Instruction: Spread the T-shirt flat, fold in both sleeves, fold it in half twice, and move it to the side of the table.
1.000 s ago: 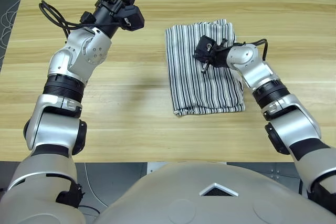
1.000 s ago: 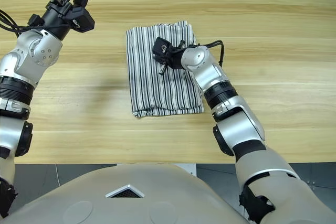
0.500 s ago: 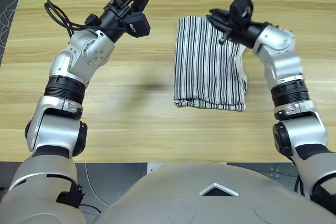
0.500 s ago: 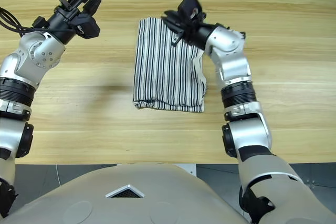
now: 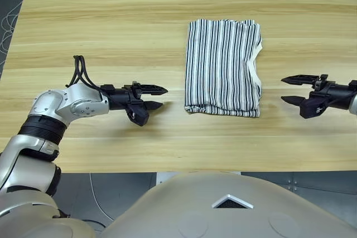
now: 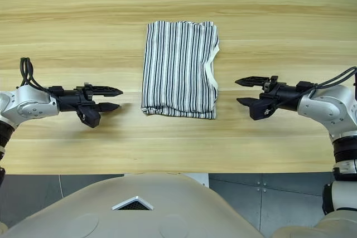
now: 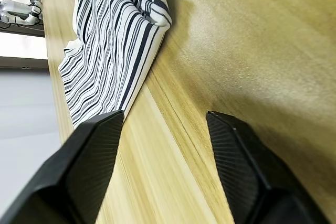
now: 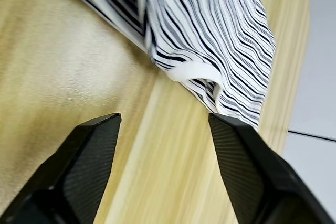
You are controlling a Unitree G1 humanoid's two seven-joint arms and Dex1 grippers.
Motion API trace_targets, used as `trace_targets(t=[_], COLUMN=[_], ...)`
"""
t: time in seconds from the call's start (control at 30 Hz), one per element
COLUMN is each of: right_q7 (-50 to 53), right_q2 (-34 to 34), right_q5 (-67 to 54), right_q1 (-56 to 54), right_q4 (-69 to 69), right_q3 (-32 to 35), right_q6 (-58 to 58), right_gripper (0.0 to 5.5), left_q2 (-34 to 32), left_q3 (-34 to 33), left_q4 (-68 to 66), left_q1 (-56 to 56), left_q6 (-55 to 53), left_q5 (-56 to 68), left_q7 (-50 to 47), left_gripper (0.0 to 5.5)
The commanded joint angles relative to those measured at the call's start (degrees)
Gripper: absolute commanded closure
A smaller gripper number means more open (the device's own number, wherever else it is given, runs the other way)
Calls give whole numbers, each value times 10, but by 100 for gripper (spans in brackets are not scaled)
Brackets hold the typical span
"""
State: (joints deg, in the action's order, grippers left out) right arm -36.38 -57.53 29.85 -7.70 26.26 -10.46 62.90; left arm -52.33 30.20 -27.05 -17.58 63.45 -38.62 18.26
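Arms lowered, end effectors (image 5: 163, 97) (image 5: 283, 89) flanking T-shirt (image 5: 223, 65)

T-shirt (image 5: 223, 66) striped black and white; table (image 5: 100, 26) pale wood grain; jaws black.

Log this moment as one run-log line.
shirt: folded, lying on table | left gripper: open, left of shirt, not touching | right gripper: open, right of shirt, not touching
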Motion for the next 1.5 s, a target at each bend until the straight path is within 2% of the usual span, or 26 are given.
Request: trace_targets(t=[0.03, 0.17, 0.3, 0.6, 0.87, 1.03, 1.17, 1.27, 1.33, 1.5], right_q7=[69, 141, 212, 327, 363, 365, 371, 380, 384, 374], right_q2=[6, 38, 48, 67, 73, 71, 68, 67, 67, 70], right_q5=[97, 178, 258, 345, 352, 342, 339, 341, 338, 295], right_q1=[1, 2, -4, -48, -70, -79, -84, -87, -88, -89], right_q4=[-22, -30, -42, -32, -18, -5, 5, 9, 10, 6], right_q3=[-11, -42, -77, -152, -206, -228, -240, -248, -251, -244], right_q6=[43, 45, 40, 7, -20, -23, -24, -25, -26, -17], right_gripper=[239, 239, 239, 239, 239, 329, 435, 498, 525, 533], left_q2=[18, 82, 118, 143, 166, 171, 174, 175, 176, 176], left_q3=[6, 26, 55, 93, 105, 112, 118, 122, 121, 110], left_q4=[-13, -95, -146, -166, -186, -198, -204, -206, -206, -210], left_q1=[19, -12, -37, -46, -66, -73, -77, -79, -79, -87], left_q6=[6, 1, 10, 36, 22, 17, 14, 12, 11, 18], left_q5=[-19, -62, -100, -115, -110, -113, -112, -112, -109, -75], left_q7=[-7, -60, -95, -123, -117, -120, -119, -120, -119, -103], left_gripper=[243, 243, 243, 243, 243, 322, 403, 441, 459, 514])
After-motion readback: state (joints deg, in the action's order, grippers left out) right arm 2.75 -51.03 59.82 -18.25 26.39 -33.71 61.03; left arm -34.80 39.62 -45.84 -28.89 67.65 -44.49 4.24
